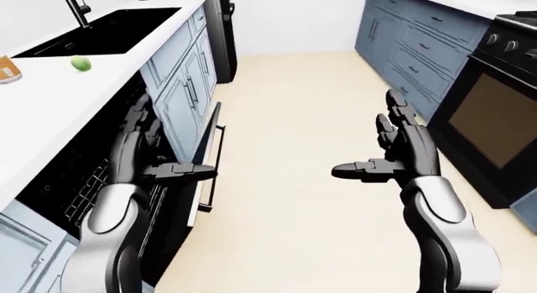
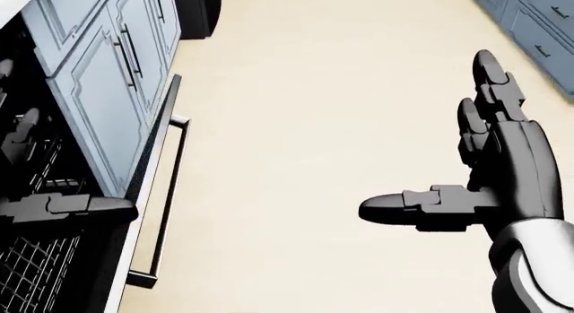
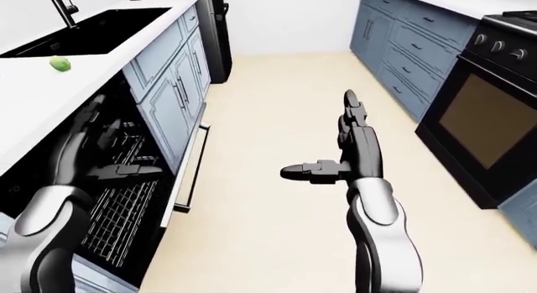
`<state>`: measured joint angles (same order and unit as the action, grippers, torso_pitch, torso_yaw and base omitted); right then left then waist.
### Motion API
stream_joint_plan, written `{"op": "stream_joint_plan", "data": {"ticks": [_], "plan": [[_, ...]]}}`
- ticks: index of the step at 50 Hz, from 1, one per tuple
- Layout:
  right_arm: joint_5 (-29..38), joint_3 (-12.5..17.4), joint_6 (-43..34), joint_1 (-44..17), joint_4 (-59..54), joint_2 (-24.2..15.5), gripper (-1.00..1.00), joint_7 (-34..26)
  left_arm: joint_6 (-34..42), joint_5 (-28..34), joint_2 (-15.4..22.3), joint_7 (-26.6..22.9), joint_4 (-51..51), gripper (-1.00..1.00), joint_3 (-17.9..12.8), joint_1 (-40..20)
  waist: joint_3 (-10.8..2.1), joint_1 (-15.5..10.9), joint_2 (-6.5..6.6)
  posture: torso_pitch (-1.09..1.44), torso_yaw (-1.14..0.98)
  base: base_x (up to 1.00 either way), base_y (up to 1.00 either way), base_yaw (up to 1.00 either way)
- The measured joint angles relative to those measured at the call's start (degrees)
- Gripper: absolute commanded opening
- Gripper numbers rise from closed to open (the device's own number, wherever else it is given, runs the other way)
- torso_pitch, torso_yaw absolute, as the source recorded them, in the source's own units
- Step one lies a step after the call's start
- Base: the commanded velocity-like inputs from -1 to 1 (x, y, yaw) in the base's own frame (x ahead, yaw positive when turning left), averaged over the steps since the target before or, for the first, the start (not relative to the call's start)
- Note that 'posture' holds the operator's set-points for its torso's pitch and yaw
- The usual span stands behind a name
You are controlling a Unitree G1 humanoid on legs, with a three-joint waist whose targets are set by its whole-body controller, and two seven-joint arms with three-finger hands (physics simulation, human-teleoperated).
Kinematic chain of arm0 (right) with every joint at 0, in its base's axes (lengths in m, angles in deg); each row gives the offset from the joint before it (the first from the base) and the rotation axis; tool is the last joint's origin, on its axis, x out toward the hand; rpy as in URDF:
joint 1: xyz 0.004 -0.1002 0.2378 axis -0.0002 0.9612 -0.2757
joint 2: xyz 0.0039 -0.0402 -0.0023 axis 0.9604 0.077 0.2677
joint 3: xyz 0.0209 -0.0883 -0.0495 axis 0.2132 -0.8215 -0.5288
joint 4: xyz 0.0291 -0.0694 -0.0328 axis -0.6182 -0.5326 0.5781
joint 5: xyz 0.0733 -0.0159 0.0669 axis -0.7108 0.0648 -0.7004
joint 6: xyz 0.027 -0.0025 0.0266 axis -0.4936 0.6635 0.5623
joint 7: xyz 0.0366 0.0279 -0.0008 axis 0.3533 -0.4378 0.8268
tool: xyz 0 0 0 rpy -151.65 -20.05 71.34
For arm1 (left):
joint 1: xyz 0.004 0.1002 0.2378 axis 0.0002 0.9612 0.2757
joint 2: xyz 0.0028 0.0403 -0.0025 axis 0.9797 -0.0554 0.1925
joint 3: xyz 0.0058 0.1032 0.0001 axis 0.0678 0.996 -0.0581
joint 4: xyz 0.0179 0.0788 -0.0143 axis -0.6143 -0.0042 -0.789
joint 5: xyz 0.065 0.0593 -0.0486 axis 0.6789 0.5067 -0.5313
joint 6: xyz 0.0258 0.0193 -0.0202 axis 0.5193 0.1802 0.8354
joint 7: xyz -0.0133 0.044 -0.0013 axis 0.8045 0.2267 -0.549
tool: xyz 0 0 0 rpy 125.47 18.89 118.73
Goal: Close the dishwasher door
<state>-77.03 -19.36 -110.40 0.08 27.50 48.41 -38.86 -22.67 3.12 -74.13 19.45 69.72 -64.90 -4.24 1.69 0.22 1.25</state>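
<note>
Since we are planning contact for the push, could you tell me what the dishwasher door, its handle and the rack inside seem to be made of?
All simulator renders, so hedged. The dishwasher door shows a thin pale edge, perhaps brushed metal. Its handle is a slim dark bar on short posts, likely metal with a dull finish. The rack is a grid of thin light wires over a black interior, probably coated wire.

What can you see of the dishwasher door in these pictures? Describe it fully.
The dishwasher door stands partly open, tilted out from the blue cabinet run under the white counter. It looks like a metallic panel with a long bar handle on two brackets. Wire racks show in the dark interior behind it. The left robot hand, fingers spread, is at its upper edge; contact is unclear.
</note>
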Motion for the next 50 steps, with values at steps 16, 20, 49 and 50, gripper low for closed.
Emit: {"op": "stream_joint_plan", "data": {"ticks": [16, 20, 49, 50], "plan": [[0.87, 1.10, 1.18, -0.18, 0.34, -0.48, 1.00, 0.48, -1.08, -0.37, -0.50, -0.75, 0.62, 1.00, 1.43, -0.44, 0.22, 1.08, -0.05, 0.00, 0.00, 0.00, 0.42, 0.00], [0.81, 0.13, 1.31, -0.22, -0.17, 0.29, 1.00, 0.41, -1.51, -0.12, -0.08, -0.68, 0.04, 1.00, 0.93, -0.26, -0.22, 0.19, 2.75, 0.00, 0.00, 0.00, 0.39, 0.00], [0.53, 0.41, 3.59, 1.01, -1.43, 0.09, 1.00, 0.40, -0.84, 0.26, -0.98, -1.59, -1.04, 1.00, 2.30, 0.27, 0.98, -0.48, -1.66, 0.00, 0.00, 0.09, 0.00, 0.00], [0.66, 0.31, 3.50, 1.00, -1.53, 0.09, 1.00, 0.42, -0.55, 0.23, -0.94, -1.59, -1.00, 1.00, 2.23, 0.16, 0.74, -0.32, -1.13, 0.00, 0.00, 0.00, 0.00, 0.00]]}}
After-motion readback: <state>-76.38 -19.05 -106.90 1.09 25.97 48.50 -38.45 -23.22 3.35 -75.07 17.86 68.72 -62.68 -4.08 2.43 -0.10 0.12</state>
